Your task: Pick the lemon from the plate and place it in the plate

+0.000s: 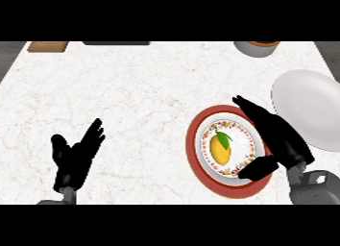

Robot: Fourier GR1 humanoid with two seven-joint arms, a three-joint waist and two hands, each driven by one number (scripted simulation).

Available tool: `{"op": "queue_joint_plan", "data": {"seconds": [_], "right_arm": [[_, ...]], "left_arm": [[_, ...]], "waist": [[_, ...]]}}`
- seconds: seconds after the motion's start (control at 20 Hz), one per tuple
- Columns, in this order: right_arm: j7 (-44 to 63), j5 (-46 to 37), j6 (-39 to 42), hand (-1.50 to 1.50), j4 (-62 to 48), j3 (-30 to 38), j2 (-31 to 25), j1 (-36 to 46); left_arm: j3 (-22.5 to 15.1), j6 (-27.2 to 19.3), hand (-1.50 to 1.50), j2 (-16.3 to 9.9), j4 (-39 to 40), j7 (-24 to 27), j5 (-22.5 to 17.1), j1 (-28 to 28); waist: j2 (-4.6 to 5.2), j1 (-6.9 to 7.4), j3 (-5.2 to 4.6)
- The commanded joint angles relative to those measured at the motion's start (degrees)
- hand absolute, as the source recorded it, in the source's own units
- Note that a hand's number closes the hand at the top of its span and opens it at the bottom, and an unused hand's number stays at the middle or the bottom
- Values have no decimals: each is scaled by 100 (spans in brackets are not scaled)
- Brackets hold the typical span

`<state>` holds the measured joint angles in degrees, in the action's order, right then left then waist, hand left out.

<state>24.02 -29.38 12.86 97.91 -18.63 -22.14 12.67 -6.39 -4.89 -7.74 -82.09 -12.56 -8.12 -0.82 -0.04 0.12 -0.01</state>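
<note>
A yellow lemon (220,147) with a green leaf lies in the middle of a red-rimmed patterned plate (198,126) at the counter's right. My right hand (279,137) hovers over the plate's right side, fingers straight and pointing away, thumb spread toward the plate's near edge; it is open and does not touch the lemon. A plain white plate (316,108) lies further right, partly behind that hand. My left hand (75,156) rests open at the lower left, fingers up.
A grey pot (256,47) stands at the far edge on the right. A wooden board (48,46) and a dark flat object (116,43) lie along the far edge at the left. The white marble counter (130,91) spreads between them.
</note>
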Motion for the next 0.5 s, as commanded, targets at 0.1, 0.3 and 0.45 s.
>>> {"op": "queue_joint_plan", "data": {"seconds": [0.1,0.3,0.45], "right_arm": [[-540,-395,11,-150,-673,12,390,-155],[22,-629,328,-150,-304,-31,757,-28],[84,-1372,-133,-150,-525,-375,1013,-199]], "left_arm": [[282,296,0,-94,196,305,-58,-148],[218,170,0,311,948,537,175,476],[47,-17,0,261,-51,-147,254,-63]], "waist": [[5,5,1],[6,-16,-1],[0,4,1]]}}
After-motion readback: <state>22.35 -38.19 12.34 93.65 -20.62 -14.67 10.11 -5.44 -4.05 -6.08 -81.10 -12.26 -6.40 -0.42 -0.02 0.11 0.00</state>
